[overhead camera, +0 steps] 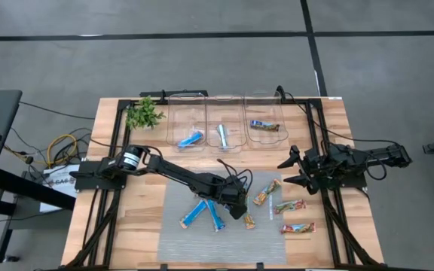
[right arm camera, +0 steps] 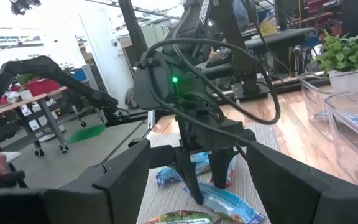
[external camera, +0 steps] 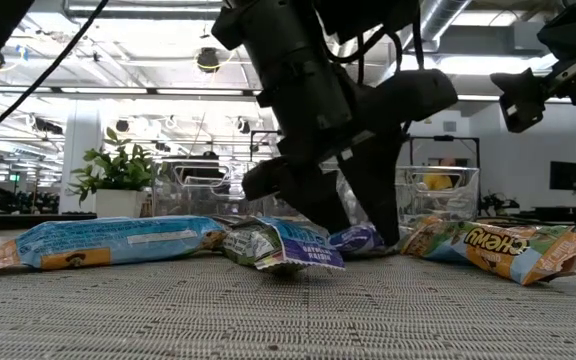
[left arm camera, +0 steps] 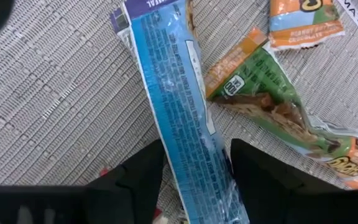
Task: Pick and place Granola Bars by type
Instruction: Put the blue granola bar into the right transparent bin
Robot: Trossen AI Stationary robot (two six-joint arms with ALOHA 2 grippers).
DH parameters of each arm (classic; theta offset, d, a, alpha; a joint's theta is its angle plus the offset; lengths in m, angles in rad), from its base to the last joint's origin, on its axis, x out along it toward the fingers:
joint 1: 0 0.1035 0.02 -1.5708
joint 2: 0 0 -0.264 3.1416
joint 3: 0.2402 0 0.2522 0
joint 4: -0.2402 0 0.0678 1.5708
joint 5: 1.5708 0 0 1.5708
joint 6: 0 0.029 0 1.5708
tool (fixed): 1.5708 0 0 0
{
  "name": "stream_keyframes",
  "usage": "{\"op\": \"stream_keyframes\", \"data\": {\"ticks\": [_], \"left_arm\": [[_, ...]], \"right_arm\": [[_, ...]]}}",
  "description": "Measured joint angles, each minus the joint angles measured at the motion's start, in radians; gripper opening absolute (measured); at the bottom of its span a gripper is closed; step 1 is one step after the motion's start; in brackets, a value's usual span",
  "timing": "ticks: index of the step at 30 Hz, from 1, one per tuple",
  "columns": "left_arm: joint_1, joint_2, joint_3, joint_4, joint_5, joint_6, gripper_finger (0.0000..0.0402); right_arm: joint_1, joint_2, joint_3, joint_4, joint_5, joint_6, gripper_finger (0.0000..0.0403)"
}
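- A blue granola bar [left arm camera: 182, 112] lies on the grey mat [overhead camera: 173, 242], between the spread fingers of the left gripper [overhead camera: 238, 208], which straddle it.
- Tan bars [overhead camera: 288, 205] lie to the mat's right.
- Three clear bins [overhead camera: 206, 100] at the back: two hold a blue bar [overhead camera: 191, 138] each, one a tan bar [overhead camera: 264, 126].
- The right gripper [overhead camera: 292, 170] hovers open beside the mat.

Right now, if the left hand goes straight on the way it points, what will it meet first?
Most likely the blue bar: the left hand points down at the mat, its open fingers on either side of the wrapper. Whether they already touch it is unclear.
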Motion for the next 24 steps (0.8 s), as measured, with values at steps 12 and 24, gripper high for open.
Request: {"op": "stream_keyframes", "data": {"ticks": [12, 24], "left_arm": [[0.000, 0.000, 0.000, -0.012, 0.020, 0.000, 0.0078], [0.000, -0.025, -0.002, 0.105, 0.054, 0.049, 0.0063]], "right_arm": [[0.000, 0.000, 0.000, 0.000, 0.000, 0.000, 0.0260], [0.000, 0.000, 0.000, -0.001, 0.000, 0.000, 0.0260]]}}
